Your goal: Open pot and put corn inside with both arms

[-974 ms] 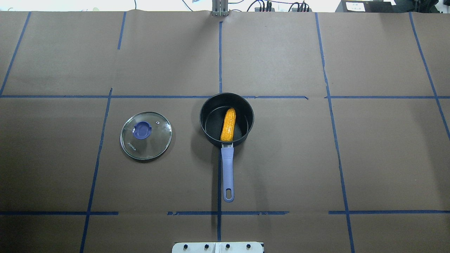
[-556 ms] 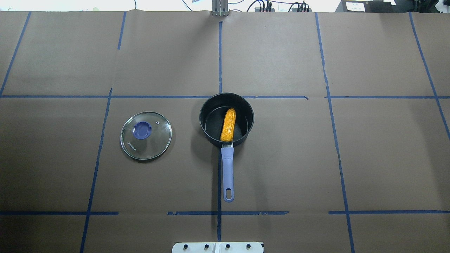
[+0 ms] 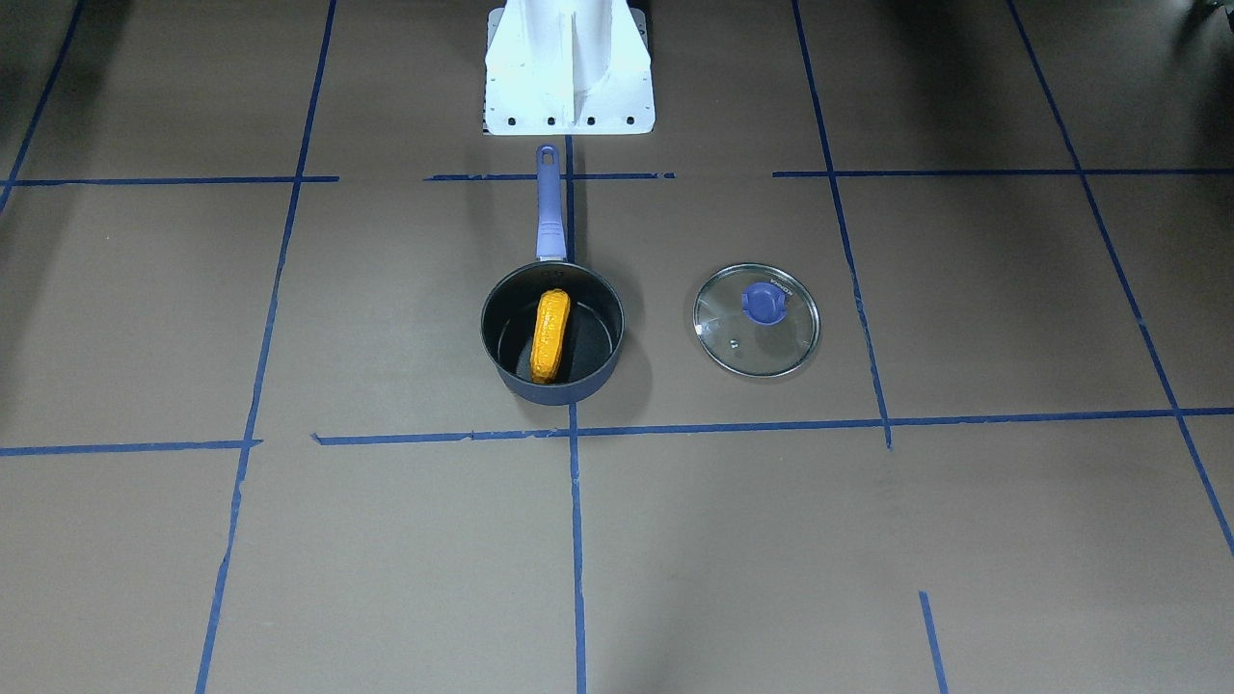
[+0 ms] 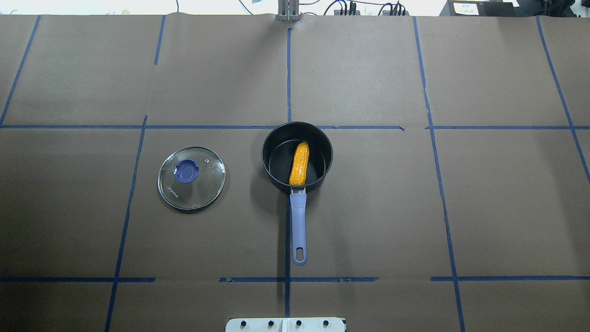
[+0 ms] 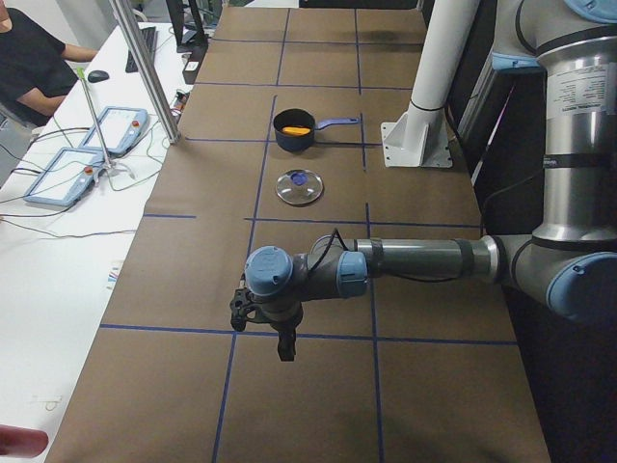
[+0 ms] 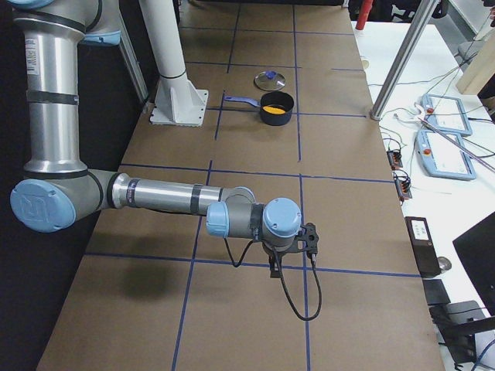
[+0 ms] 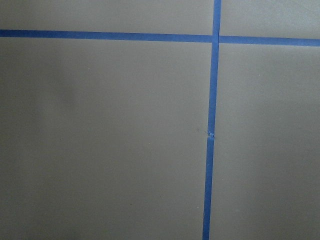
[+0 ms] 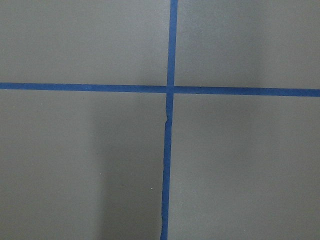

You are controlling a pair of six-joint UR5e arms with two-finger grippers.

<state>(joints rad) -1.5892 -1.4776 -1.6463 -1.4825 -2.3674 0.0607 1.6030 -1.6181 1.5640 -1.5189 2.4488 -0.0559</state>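
Note:
The dark navy pot (image 4: 269, 171) stands open at the table's middle, its purple handle (image 4: 298, 221) pointing toward the robot. The orange-yellow corn (image 4: 299, 163) lies inside it, leaning on the wall by the handle. Pot (image 3: 554, 390) and corn (image 3: 549, 335) also show in the front view. The left gripper (image 5: 285, 343) hangs over bare table far off on the left end. The right gripper (image 6: 275, 266) hangs far off on the right end. I cannot tell whether either is open or shut. Both wrist views show only brown paper and blue tape.
The glass lid (image 4: 191, 177) with purple knob lies flat on the table to the pot's left, apart from it. The robot's white base plate (image 4: 286, 324) sits at the near edge. Operator consoles (image 5: 87, 159) lie on the white bench beyond the table.

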